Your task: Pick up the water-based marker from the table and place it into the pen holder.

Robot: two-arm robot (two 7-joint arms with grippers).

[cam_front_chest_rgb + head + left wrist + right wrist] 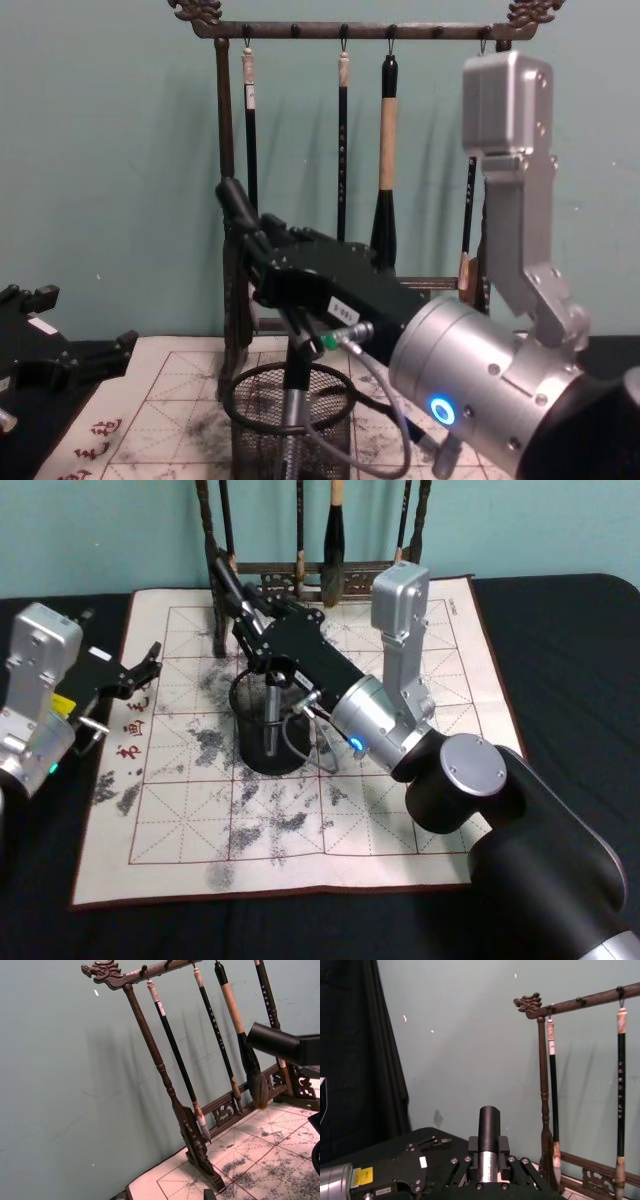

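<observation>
Two fingers of the right gripper (243, 610) clamped on the marker (489, 1127). Grips it by the silver barrel, black cap poking out past the fingertips toward the upper left of the head view. Hangs tilted above the far rim of the holder (270, 752), near top centre of that frame, marker not yet inside. Sets the holder, a black mesh cup, upright at centre frame on the gridded mat (400, 810). Shows a grey pen-like stick (272, 708) upright within the cup. Parks the left gripper (148, 665) at the left edge of the head view, over the mat's border, fingers apart, holding nothing, well apart from the holder. Ends at the brush rack (345, 30) across the top of the chest view.
</observation>
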